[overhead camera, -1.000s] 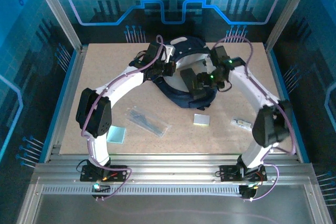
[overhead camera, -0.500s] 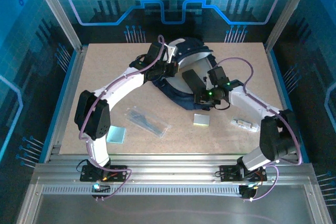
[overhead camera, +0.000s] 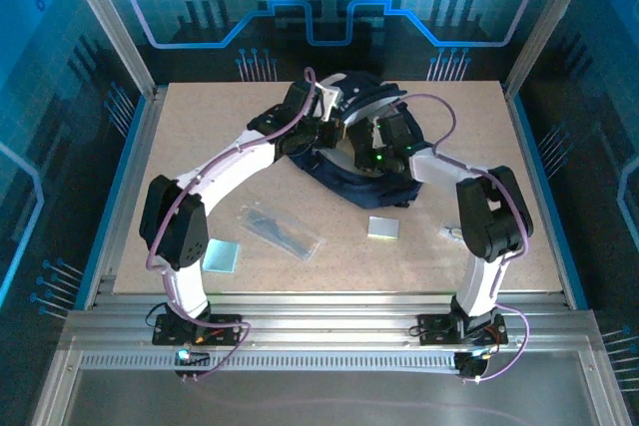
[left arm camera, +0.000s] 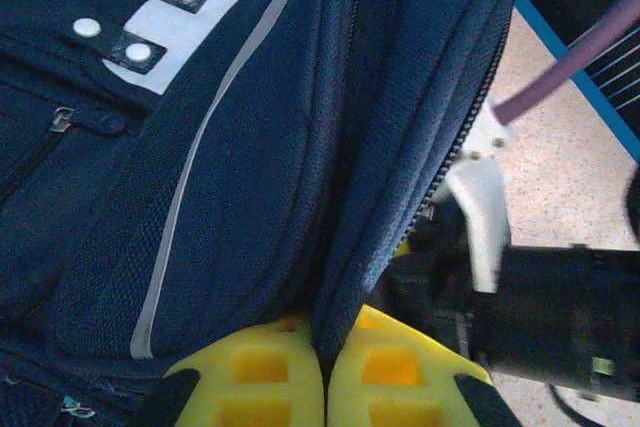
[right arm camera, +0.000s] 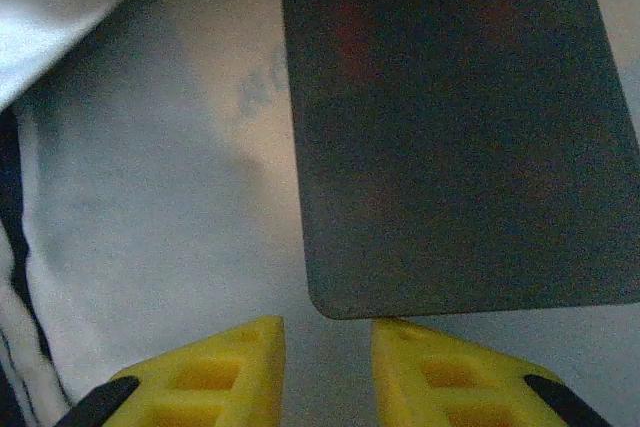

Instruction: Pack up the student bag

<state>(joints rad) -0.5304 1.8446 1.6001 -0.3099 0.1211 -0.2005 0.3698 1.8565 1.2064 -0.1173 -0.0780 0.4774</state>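
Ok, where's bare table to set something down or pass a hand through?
Free: the far-left and far-right corners of the table, either side of the student bag; also the gap between the clear packet and the small square pad. Crowded: back centre, around the bag.

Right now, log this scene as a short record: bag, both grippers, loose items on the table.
bag: student bag, far centre of the table
left gripper: shut, pinching the student bag's zippered edge
right gripper: open, over light lining, tips just short of a dark flat card
loose items: clear packet, pale green square, small pale pad, small whitish item
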